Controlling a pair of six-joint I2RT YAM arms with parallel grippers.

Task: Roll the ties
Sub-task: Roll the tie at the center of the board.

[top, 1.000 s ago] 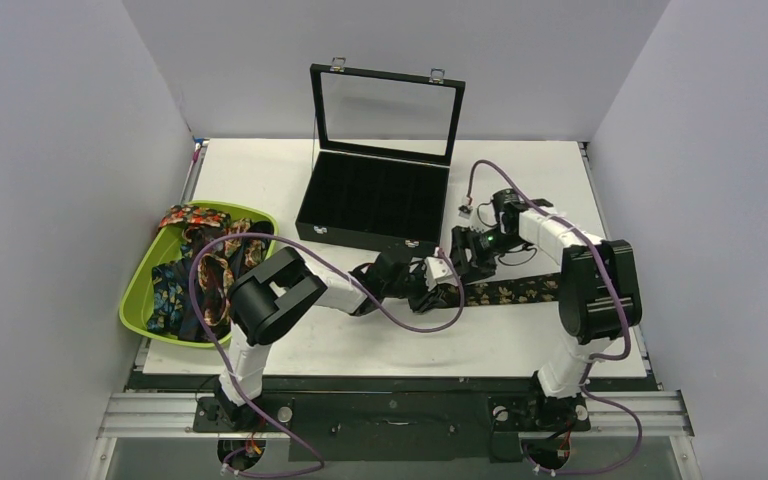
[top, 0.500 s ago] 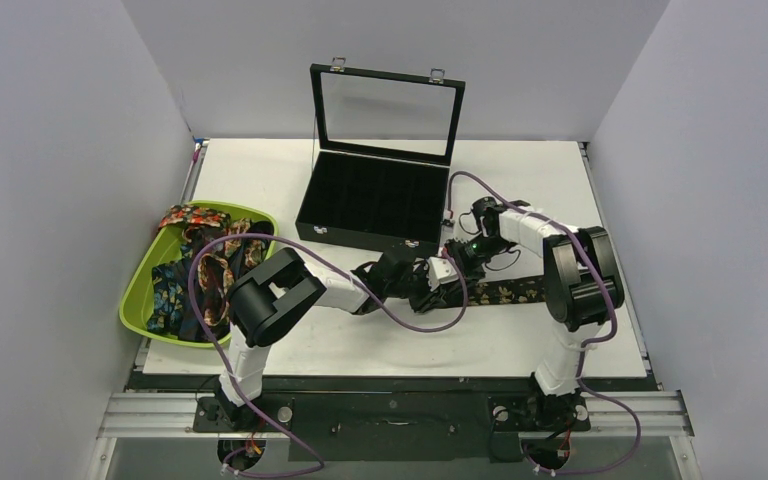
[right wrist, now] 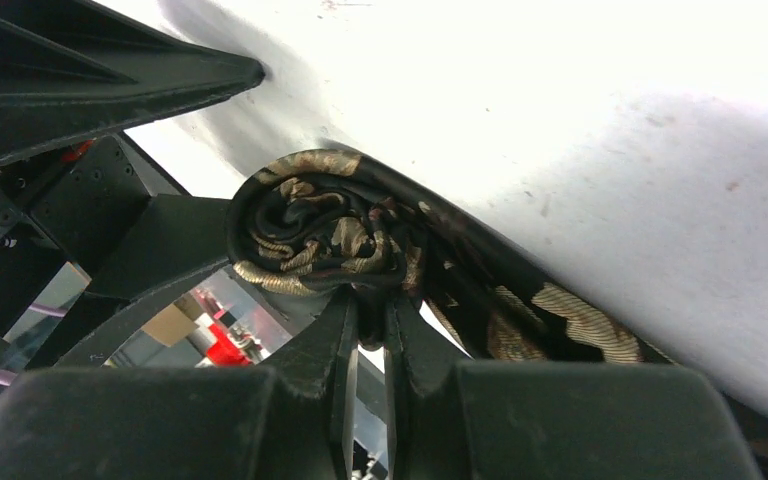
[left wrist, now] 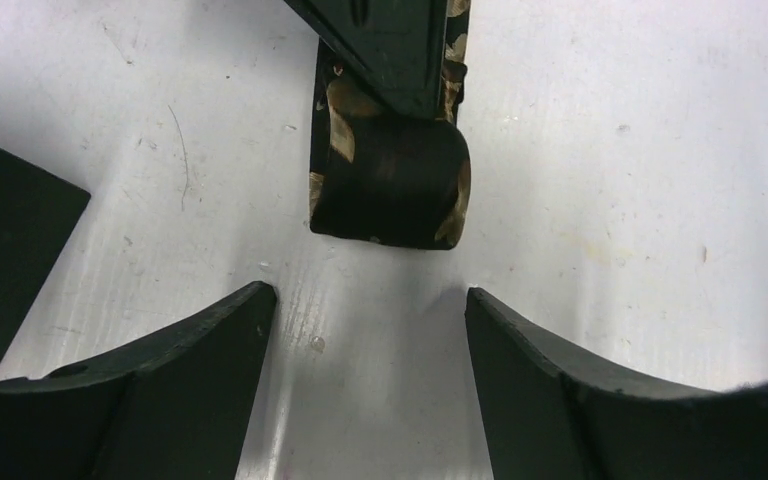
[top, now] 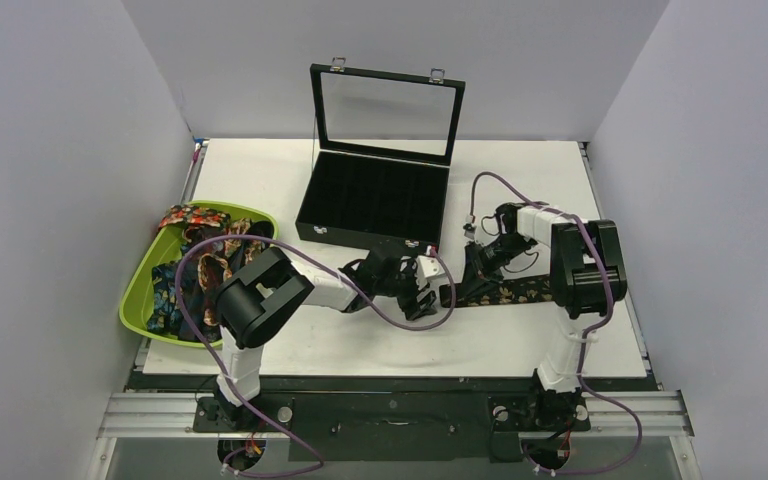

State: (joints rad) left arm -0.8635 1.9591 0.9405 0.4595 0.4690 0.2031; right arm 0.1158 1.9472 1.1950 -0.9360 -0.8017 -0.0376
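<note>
A dark tie with tan-gold florals (top: 510,292) lies flat across the table, its left end wound into a small roll (left wrist: 390,185). In the right wrist view the roll shows as a coil (right wrist: 320,235). My right gripper (right wrist: 370,320) is shut on the coil's lower edge, and in the top view it (top: 468,272) reaches down onto that end. My left gripper (left wrist: 370,300) stands open just short of the roll, with bare table between its fingers (left wrist: 210,350), and it (top: 432,295) sits left of the roll. More patterned ties (top: 205,265) are piled in the green bin.
The green bin (top: 132,298) sits at the table's left edge. A black compartment box (top: 375,200) with its glass lid raised stands behind the grippers. Purple cables (top: 400,320) loop beside both arms. The table's right edge is close to the right arm.
My left gripper has opened and drawn back left off the roll. My right gripper has swung in and shut on the rolled end.
</note>
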